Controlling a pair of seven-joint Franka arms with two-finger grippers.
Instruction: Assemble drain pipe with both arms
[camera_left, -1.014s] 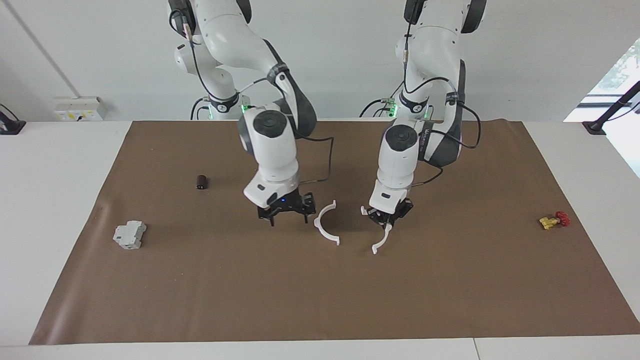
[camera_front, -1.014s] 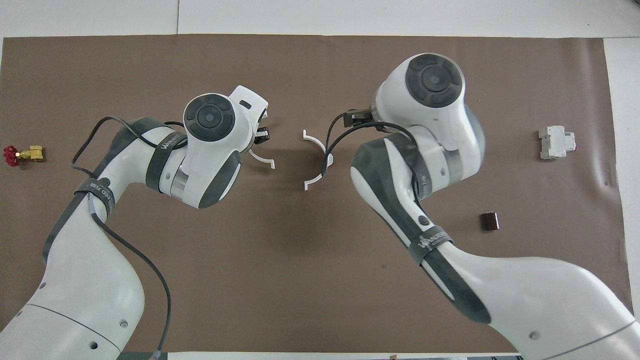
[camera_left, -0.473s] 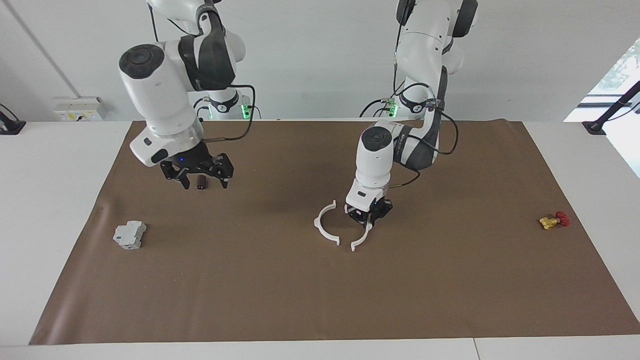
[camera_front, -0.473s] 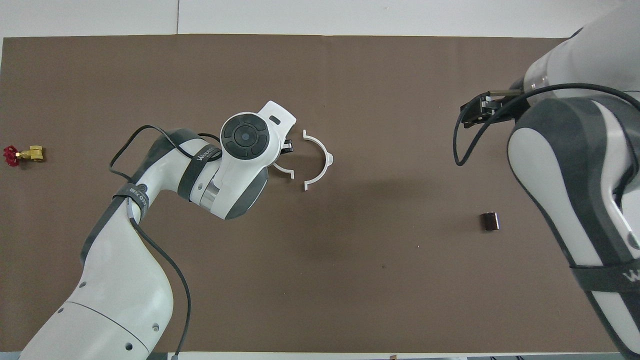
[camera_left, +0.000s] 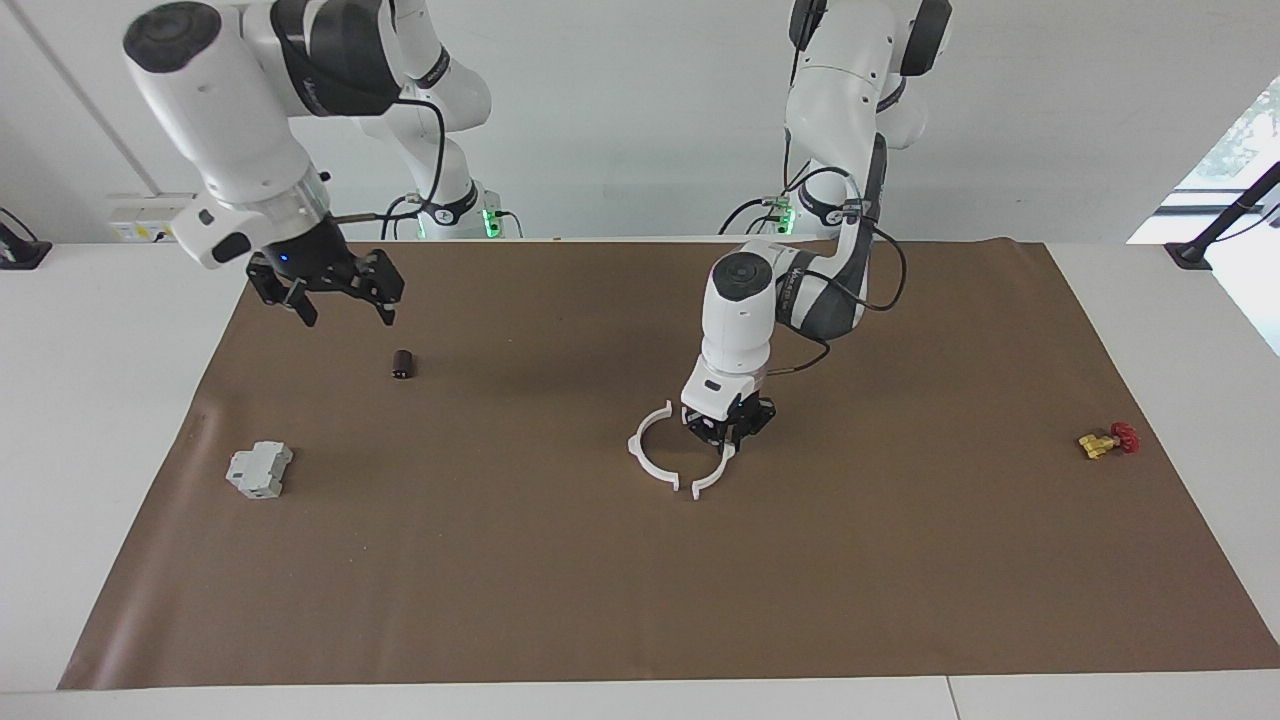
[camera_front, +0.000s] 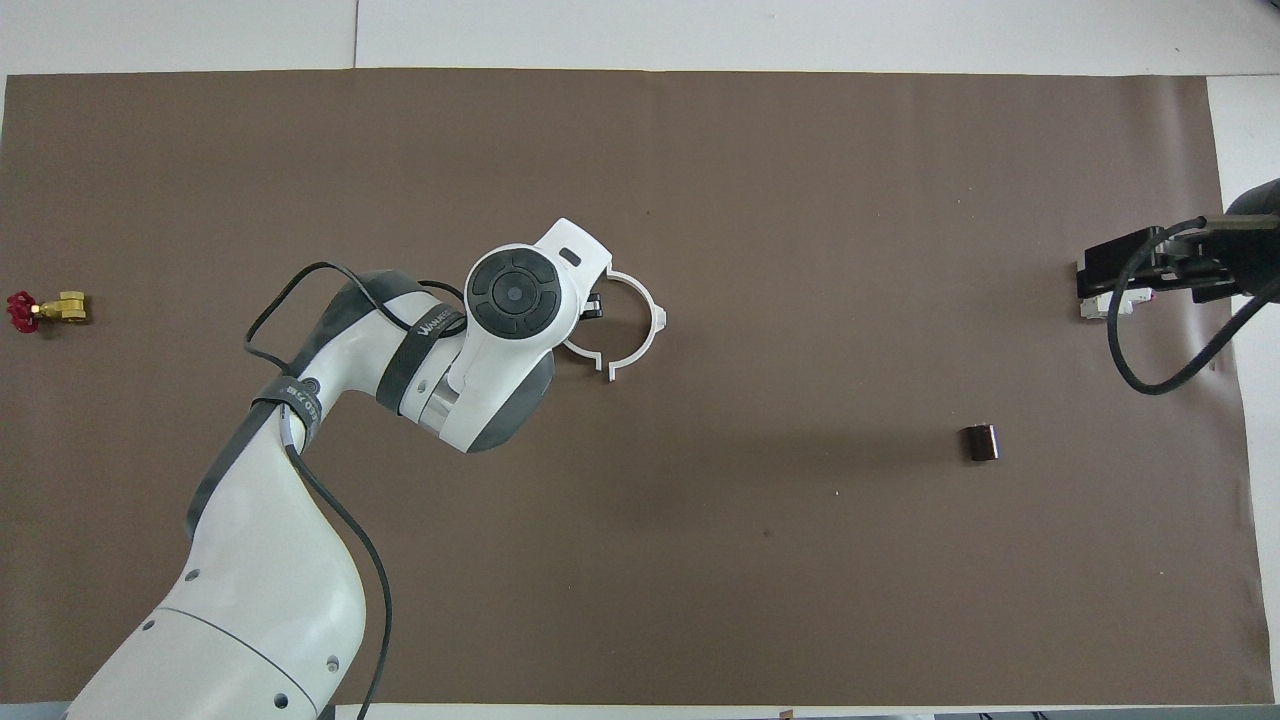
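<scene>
The drain pipe is two white half-ring arcs at the middle of the brown mat. One arc (camera_left: 645, 455) (camera_front: 648, 318) lies flat on the mat. My left gripper (camera_left: 728, 440) (camera_front: 590, 306) is shut on the other arc (camera_left: 712, 478) (camera_front: 580, 351) and holds it low beside the lying one. Their open sides face each other, and the end tabs farther from the robots stand a small gap apart. The left wrist hides most of the held arc in the overhead view. My right gripper (camera_left: 345, 308) (camera_front: 1105, 283) hangs open and high over the right arm's end of the mat, holding nothing.
A grey boxy block (camera_left: 260, 470) (camera_front: 1095, 309) sits toward the right arm's end of the mat, and a small dark cylinder (camera_left: 403, 365) (camera_front: 979, 442) sits nearer to the robots than it. A yellow-and-red valve (camera_left: 1105, 440) (camera_front: 45, 310) lies toward the left arm's end.
The right arm rose from beside the lying arc and swung out toward its own end of the table. The left gripper carried its arc sideways until its end nearly meets the lying arc.
</scene>
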